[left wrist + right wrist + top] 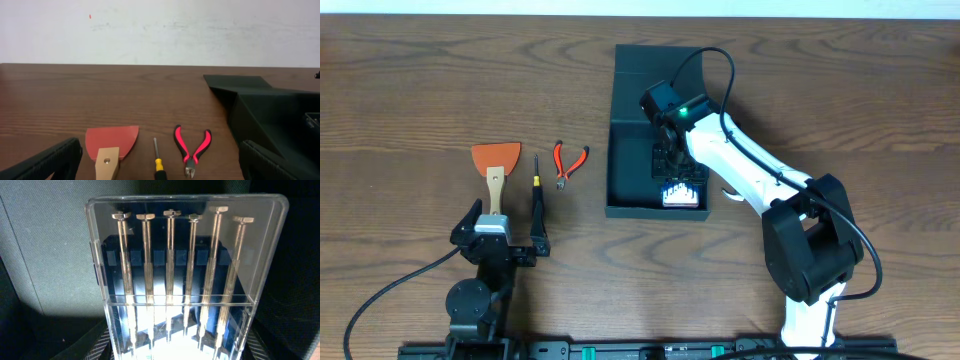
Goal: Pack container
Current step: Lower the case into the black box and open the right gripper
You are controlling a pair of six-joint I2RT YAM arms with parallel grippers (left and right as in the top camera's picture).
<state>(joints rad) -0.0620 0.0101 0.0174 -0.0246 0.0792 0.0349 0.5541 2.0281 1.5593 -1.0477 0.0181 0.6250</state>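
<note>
The container (617, 150) is a dark teal-green square box with its flap lid open at the back, right of centre. It also shows in the left wrist view (270, 107). My right gripper (677, 176) reaches down inside it and is shut on a clear case of silvery bits (683, 193). In the right wrist view the case (185, 255) fills the frame between the fingers (167, 352), with the container's dark inner wall (45, 245) behind. My left gripper (505, 228) is open and empty at the front left, its fingers (160, 169) either side of the tools.
Three tools lie left of the container: an orange scraper with a wooden handle (495, 162) (111, 142), a black-and-yellow screwdriver (536, 186) (157, 161), and red-handled pliers (568, 162) (192, 147). A white wall stands behind the table.
</note>
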